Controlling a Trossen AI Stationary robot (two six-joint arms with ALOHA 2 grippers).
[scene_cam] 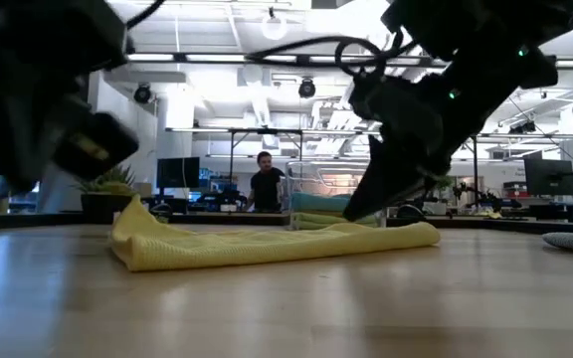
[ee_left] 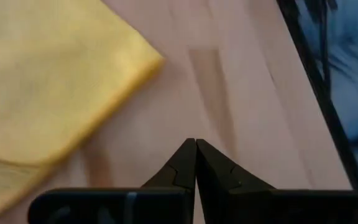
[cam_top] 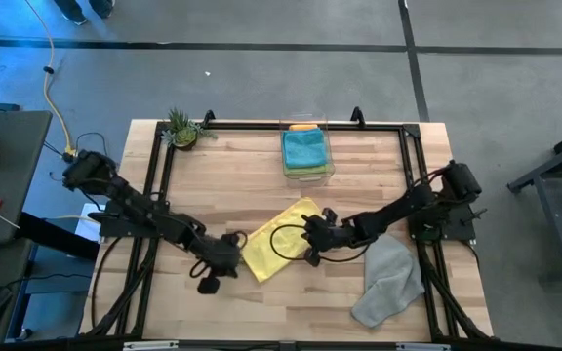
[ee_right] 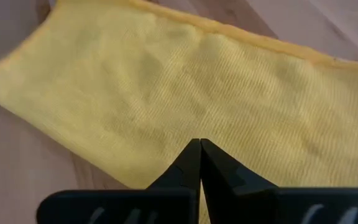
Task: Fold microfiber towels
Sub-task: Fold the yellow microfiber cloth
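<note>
Both end effectors closed, empty: left (ee_left: 196, 144) beside yellow towel (cam_top: 279, 237), right (ee_right: 200, 144) over it; grey towel (cam_top: 390, 281) apart.

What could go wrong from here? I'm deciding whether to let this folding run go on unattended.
Both pincers are shut and empty: the left pincer sits over bare wood beside the yellow towel, so a grab from there could miss the edge. The right pincer hovers over the cloth's middle, where a pinch might bunch the fold. The grey towel lies crumpled near the table's edge by the right arm, and a sweep could push it off.
</note>
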